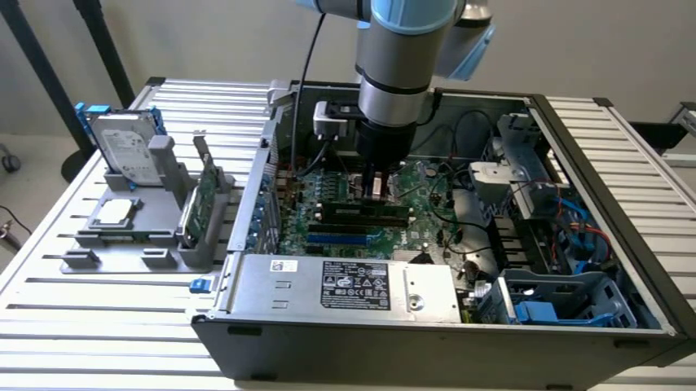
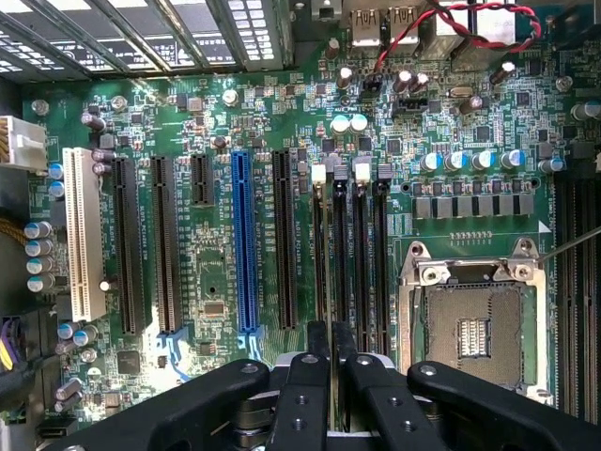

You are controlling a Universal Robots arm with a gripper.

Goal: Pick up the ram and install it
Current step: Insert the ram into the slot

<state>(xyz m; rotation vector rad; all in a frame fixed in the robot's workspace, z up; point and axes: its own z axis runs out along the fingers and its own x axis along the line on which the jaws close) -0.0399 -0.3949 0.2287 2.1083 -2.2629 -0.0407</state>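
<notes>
My gripper (image 1: 376,194) reaches down into the open computer case (image 1: 609,204), over the motherboard (image 2: 207,244). The ram (image 1: 359,214), a long thin green stick with dark chips, stands on edge along one of the black memory slots (image 2: 362,254). In the wrist view the ram (image 2: 331,254) is seen edge-on, running away from my gripper (image 2: 331,331). The two black fingers (image 2: 317,343) press close together on its upper edge, one on each side. White slot clips (image 2: 318,174) sit at the far end of the slots.
The empty CPU socket (image 2: 474,329) lies beside the memory slots. Black, blue and white expansion slots (image 2: 244,244) line the other side. A power supply (image 1: 348,285) fills the case's front. Outside the case a grey holder (image 1: 142,236) carries a hard drive (image 1: 125,147) and a bracketed green card (image 1: 201,199).
</notes>
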